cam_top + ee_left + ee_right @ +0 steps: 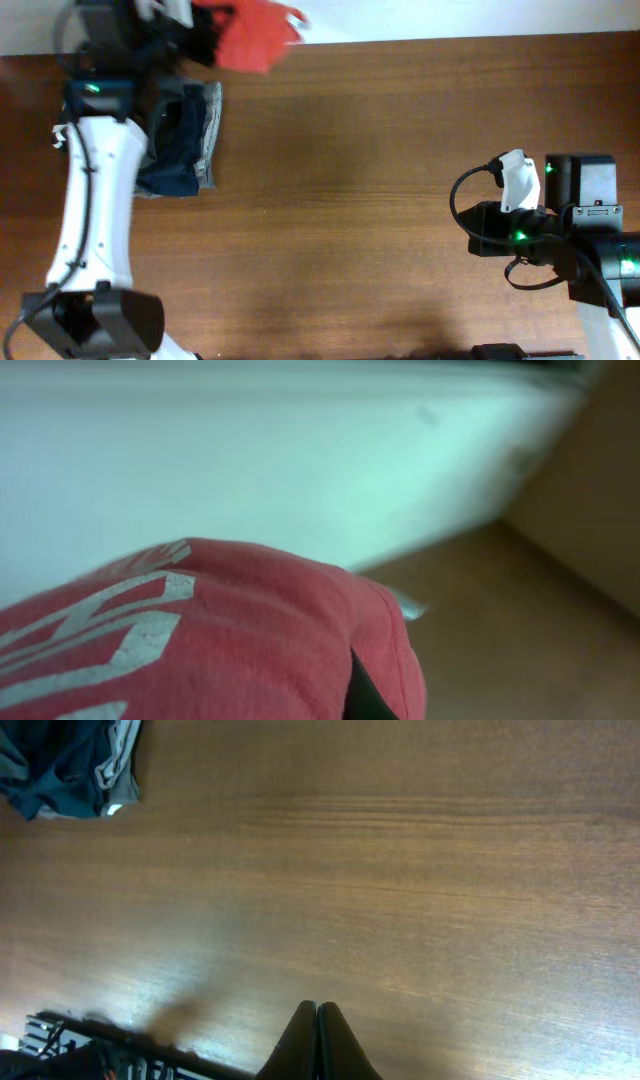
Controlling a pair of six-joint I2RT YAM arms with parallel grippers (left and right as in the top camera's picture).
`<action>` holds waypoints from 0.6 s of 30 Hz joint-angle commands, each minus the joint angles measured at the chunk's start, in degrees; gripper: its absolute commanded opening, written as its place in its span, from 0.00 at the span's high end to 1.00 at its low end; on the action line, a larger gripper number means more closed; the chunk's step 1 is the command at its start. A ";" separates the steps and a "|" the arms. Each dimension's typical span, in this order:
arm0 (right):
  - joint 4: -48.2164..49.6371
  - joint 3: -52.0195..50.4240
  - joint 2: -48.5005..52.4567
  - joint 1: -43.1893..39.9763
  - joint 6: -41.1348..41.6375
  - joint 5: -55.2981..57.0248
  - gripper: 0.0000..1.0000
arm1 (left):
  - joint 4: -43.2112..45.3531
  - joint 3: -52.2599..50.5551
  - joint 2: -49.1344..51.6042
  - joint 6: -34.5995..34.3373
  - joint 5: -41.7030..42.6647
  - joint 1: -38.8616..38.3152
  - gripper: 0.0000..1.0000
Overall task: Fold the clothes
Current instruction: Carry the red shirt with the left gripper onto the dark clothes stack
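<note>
The orange-red T-shirt (255, 35) hangs bunched at the table's far left edge, partly over the white area beyond it. In the left wrist view the T-shirt (230, 640) fills the lower frame with white lettering showing. It covers my left gripper (362, 695), of which only a dark finger sliver shows. My left gripper (205, 35) is shut on the cloth and holds it up. My right gripper (317, 1020) is shut and empty, high over bare wood at the table's right side (480, 225).
Navy and grey folded garments (185, 140) lie stacked at the left of the wooden table (350, 200), beside my left arm; they also show in the right wrist view (60, 765). A white surface lies past the table's far edge (300, 460).
</note>
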 commanded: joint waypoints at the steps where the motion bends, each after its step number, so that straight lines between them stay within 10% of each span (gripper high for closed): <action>1: -0.85 0.87 -0.02 0.31 0.20 -0.48 0.96 | 0.79 6.01 4.94 0.72 -1.99 6.32 1.00; 15: -2.69 0.87 -0.04 0.31 0.39 -0.48 0.96 | -15.41 6.27 15.89 0.83 -8.33 21.53 0.99; 18: -2.32 0.87 -0.04 0.31 0.39 -0.48 0.96 | -23.58 6.27 15.78 0.79 -7.93 23.04 0.83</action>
